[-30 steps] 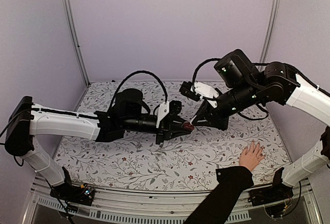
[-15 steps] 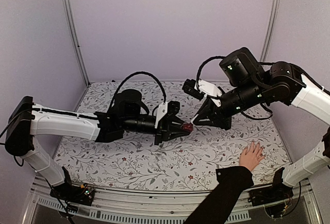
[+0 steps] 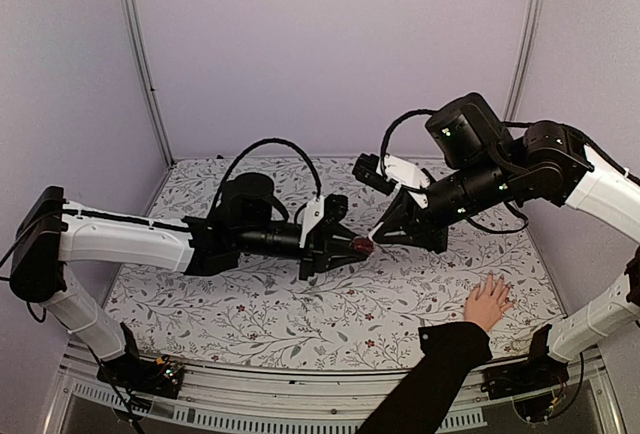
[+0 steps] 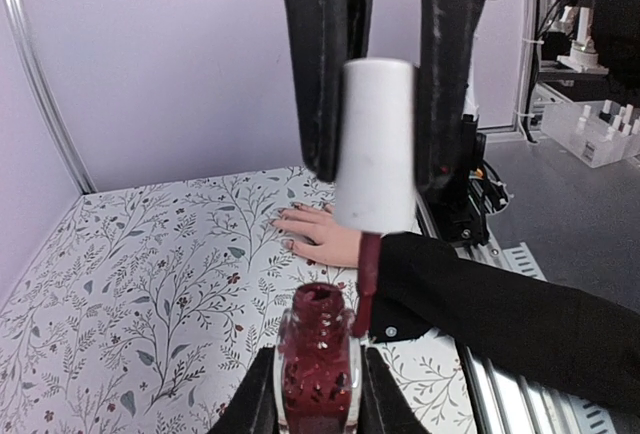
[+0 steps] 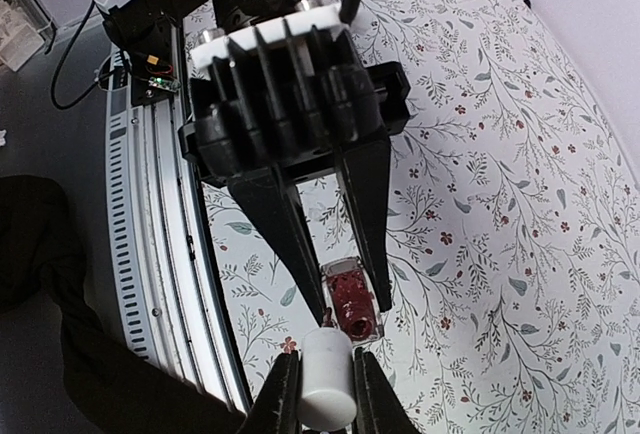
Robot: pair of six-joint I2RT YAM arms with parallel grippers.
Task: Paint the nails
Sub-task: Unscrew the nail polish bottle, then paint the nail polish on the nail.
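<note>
Left wrist: my left gripper [image 4: 316, 404] clamps one bottle [image 4: 318, 354], right gripper [image 4: 380, 169] one white cap [image 4: 377, 134]; one hand [image 4: 322, 234], nails [image 4: 287, 244] indistinct to me.

Floral table [image 3: 260, 309], lilac walls [image 3: 330, 54], metal posts [image 3: 139, 44]

- The nails [image 4: 288, 224] are too small to judge, both from above and from the left wrist.
- The white cap [image 4: 377, 144] covers part of the hand [image 4: 318, 234].
- The base of the bottle [image 4: 318, 374], between the left fingers [image 4: 252, 406], runs off the picture's bottom edge.
- The black sleeve [image 3: 430, 379] is cut off at the top view's bottom edge.
</note>
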